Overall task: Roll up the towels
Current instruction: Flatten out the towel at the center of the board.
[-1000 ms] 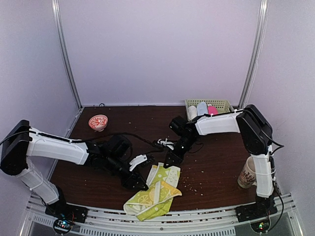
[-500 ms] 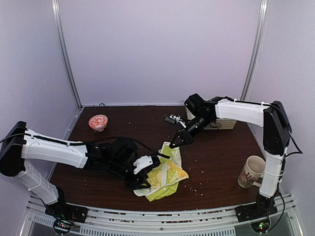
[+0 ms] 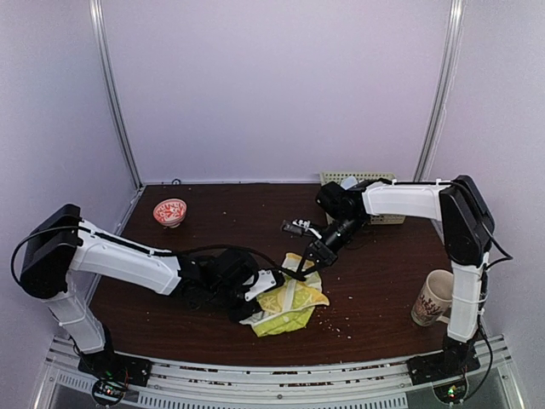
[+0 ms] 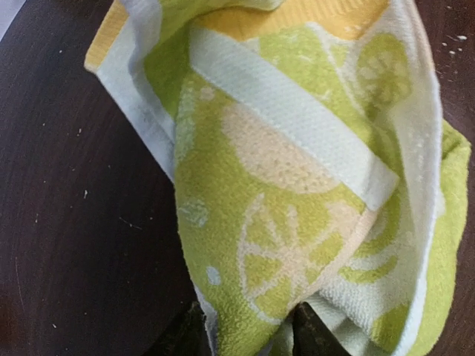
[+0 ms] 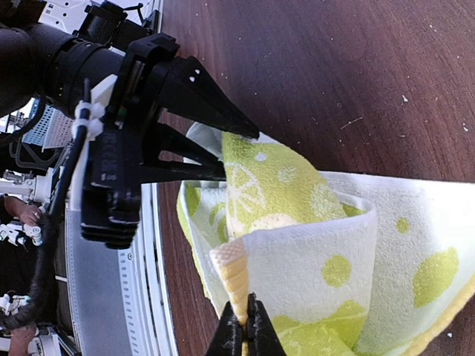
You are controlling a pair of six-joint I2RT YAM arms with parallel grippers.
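Yellow-green and cream terry, looped and printed with citrus slices: found it heaped as the yellow-green towel (image 3: 288, 302) near the middle of the front edge of the table (image 3: 383, 273). Not yet rolled, by the look of it. Slumped over itself in soft ridges, with a flat woven cream band crossing the pile.

Met the left gripper (image 3: 252, 308) at the heap's left side, low against the wood, probably there to gather or anchor the near end and start a roll. Stood about half apart, the 2 black fingers (image 4: 182, 340) astride a bulging fold. Clamped on it or merely straddling: could not tell.

Hung at its far side from the right gripper (image 3: 302, 266), pinched fully closed on 1 cream-and-yellow corner and raised off the wood, likely to draw the cloth taut and flat. Draped limply from that pinch, thin enough to double over.

Noted a tall cream mug (image 3: 433, 298) by the right edge, hard and glazed. Saw dark brown wood flecked with pale crumbs wherever bare.

Farther back, picked out a small red-and-white bowl (image 3: 170, 211) near the far left corner, and a pale woven basket (image 3: 385, 181) at the far edge toward the right, largely hidden behind the right arm.
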